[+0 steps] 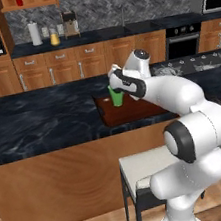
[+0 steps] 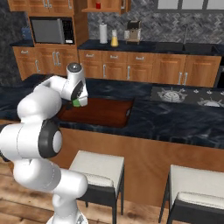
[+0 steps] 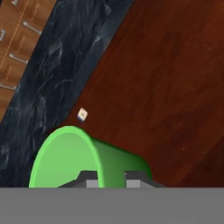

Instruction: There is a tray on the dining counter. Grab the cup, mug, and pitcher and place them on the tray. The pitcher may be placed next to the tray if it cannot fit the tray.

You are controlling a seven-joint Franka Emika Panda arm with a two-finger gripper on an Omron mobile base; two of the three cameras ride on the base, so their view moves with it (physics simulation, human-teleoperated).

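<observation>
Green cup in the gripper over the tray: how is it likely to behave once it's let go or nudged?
The cup looks rigid and thin-walled, probably light. Its smooth tapered wall could slip in the gripper, shut on its rim. Set crooked on the tray, it might tip and roll.

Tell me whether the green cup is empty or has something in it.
Empty, as far as shows: the hand view looks into the cup's open mouth and shows bare green inside. The gripper is shut on its rim, over the tray.

The black dining counter [image 1: 43, 123] carries the reddish-brown tray [image 2: 103, 113].
</observation>
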